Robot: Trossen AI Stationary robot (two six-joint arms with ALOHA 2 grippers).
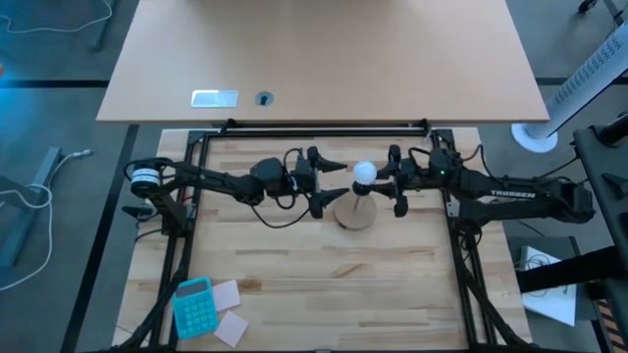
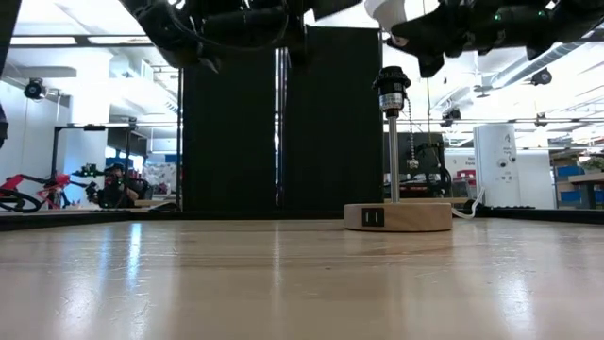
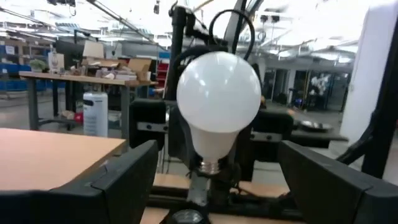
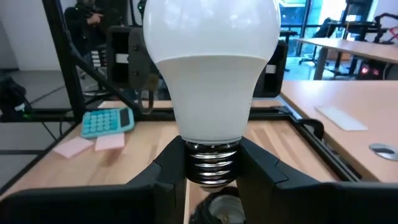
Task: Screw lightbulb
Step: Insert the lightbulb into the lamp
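Worktop (image 1: pixel 294 284): pale wood planking inside a black frame, in a workshop with benches and shelving beyond.

Near edge, toward my left: one teal calculator (image 1: pixel 193 305), lying flat; two pink notes (image 1: pixel 229 311) just beside it. Both well apart from the work.

Middle of the worktop: one round wooden stand (image 2: pixel 398 216) with a thin upright post (image 2: pixel 394 151) and a black socket (image 2: pixel 391 86) at its top. A bead chain hangs from the socket.

Lightbulb (image 4: pixel 210 68): glossy white globe, narrower neck, threaded metal base pointing down. It sits directly above the socket, held in the air at the stand's top. Whether the thread has met the socket, I cannot tell; in my right wrist view the socket's mouth shows just under the base.

My right hand (image 4: pixel 211 158): reaches in from the right, fingers (image 4: pixel 171 168) pinching the bulb at its threaded base, one on each side.

My left hand (image 3: pixel 214 168): reaches in from the left, level with the bulb, fingers (image 3: pixel 115 180) spread wide to either side of it and not touching it.

Far side: a second, lighter tabletop (image 1: pixel 324 59) carrying a small white plate (image 1: pixel 214 97) and a round fitting (image 1: pixel 263 98).
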